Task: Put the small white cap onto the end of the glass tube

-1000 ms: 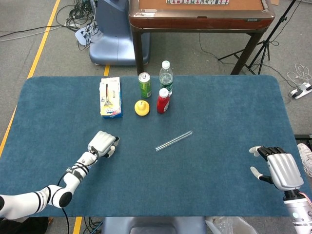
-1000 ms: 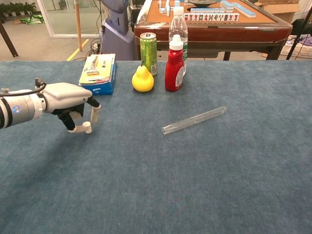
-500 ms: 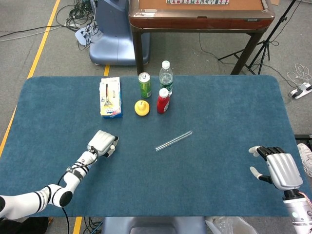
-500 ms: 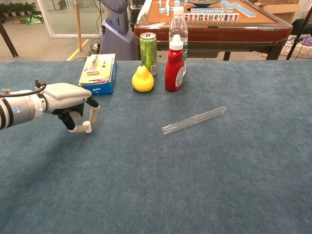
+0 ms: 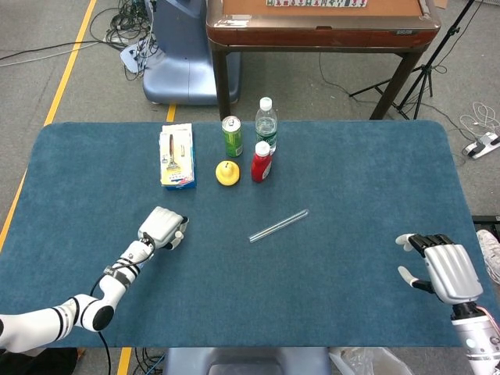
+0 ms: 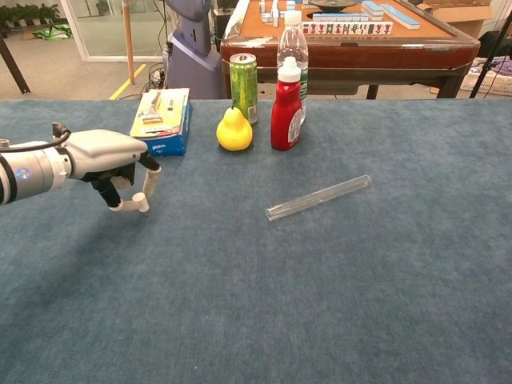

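The glass tube (image 5: pixel 279 225) (image 6: pixel 318 198) lies flat and slantwise on the blue table mat, near the middle. My left hand (image 5: pixel 162 228) (image 6: pixel 108 160) hovers low over the mat well to the left of the tube. It pinches the small white cap (image 6: pixel 142 202) between its fingertips, just off the cloth. In the head view the cap is mostly hidden under the hand. My right hand (image 5: pixel 441 269) hovers near the table's right front corner, fingers spread, holding nothing, far from the tube. The chest view does not show it.
At the back of the mat stand a box with a brush (image 5: pixel 176 155) (image 6: pixel 162 120), a green can (image 5: pixel 232 136) (image 6: pixel 243 77), a water bottle (image 5: pixel 266 123), a red sauce bottle (image 5: pixel 262 162) (image 6: pixel 286 104) and a yellow pear (image 5: pixel 227 173) (image 6: pixel 234 130).
My left hand has shifted slightly left and up, carrying the white cap with it. The tube and my right hand have stayed where they were.
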`<state>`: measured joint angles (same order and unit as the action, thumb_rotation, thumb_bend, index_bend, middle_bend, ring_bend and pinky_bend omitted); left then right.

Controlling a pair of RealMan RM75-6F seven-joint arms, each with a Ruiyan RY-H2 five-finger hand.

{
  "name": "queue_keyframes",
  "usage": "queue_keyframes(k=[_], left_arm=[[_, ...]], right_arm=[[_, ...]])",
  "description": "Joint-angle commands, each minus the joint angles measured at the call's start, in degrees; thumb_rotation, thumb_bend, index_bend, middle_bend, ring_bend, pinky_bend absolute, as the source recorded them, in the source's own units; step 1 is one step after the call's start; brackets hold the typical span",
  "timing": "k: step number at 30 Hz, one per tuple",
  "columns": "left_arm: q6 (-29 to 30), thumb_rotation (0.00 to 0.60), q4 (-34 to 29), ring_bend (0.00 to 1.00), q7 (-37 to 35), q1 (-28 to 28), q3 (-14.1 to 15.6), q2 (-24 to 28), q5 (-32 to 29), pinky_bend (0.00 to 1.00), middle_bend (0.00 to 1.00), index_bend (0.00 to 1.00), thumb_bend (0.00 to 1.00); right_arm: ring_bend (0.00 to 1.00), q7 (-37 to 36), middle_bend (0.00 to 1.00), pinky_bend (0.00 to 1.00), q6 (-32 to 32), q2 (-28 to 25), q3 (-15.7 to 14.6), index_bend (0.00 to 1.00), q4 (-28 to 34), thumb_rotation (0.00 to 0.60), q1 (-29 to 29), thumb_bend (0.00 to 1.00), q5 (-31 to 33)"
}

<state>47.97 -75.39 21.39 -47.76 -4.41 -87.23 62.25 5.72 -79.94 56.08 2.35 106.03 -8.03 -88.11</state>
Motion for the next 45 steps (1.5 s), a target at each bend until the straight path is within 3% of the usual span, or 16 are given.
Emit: queue_keyframes(k=[1,5,7,10,12,17,23,33,45], left_arm=[[1.08,0.6,-1.77,1.0,-0.03,0.44,-0.42,1.68,0.58,1.0,1.0,0.54,0.29],[2.58,0.6,-5.09,1.0,0.35,1.08,-0.89,4.44,0.92,1.0,1.0,0.54,0.29],[3.34,0.6,-7.09,1.0,0.88,1.4,-1.01,6.02,1.07,1.0,1.0,0.54,0.29],[4.3,0.6,-10.11,1.0,1.97,1.79,-1.12,8.24,1.08,1.0,1.0,0.53,0.29],[4.71,0.6,-12.43,1.0,2.88,2.0,-1.12,9.78,0.83,1.0,1.0,0.53,0.29],[5.9,0.6,-17.25,1.0,5.48,2.37,-0.91,12.68,0.41,1.0,1.0,0.53,0.29],[7.17,0.6,-21.86,1.0,7.86,2.67,-0.94,15.2,-0.65,1.0,1.0,0.53,0.29],[7.43,0.6,-24.21,1.0,9.32,2.66,-0.81,16.97,-2.09,1.0,1.0,0.53,0.29],[7.37,0.6,-23.59,1.0,8.47,2.8,-0.56,16.75,-1.8,1.0,1.0,0.53,0.29]], right_arm=[[0.45,0.41,0.46,0.42,0.89,0.08,0.23,0.38,0.24,0.6,-0.86,0.24,-0.5],[0.47,1.29,0.48,0.47,3.58,0.23,1.07,0.38,0.9,0.6,-3.36,0.24,-1.19],[0.51,2.06,0.5,0.54,5.85,0.47,1.81,0.38,1.33,0.6,-5.47,0.24,-1.65],[0.69,2.69,0.61,0.86,9.96,1.36,3.22,0.38,1.38,0.6,-9.33,0.24,-2.09],[0.81,2.83,0.71,0.99,13.14,2.24,4.36,0.38,1.33,0.6,-12.15,0.24,-1.53],[0.98,4.55,0.89,1.0,20.55,6.16,7.31,0.38,-0.11,0.6,-19.24,0.24,1.02],[1.0,7.2,0.96,1.0,28.75,12.29,9.46,0.38,-5.19,0.6,-26.88,0.24,5.67],[1.0,13.11,0.99,1.0,35.52,21.41,10.5,0.38,-14.02,0.6,-34.93,0.18,14.34],[1.0,16.71,1.0,1.0,37.89,31.02,9.45,0.42,-25.41,0.6,-40.66,0.2,19.56]])
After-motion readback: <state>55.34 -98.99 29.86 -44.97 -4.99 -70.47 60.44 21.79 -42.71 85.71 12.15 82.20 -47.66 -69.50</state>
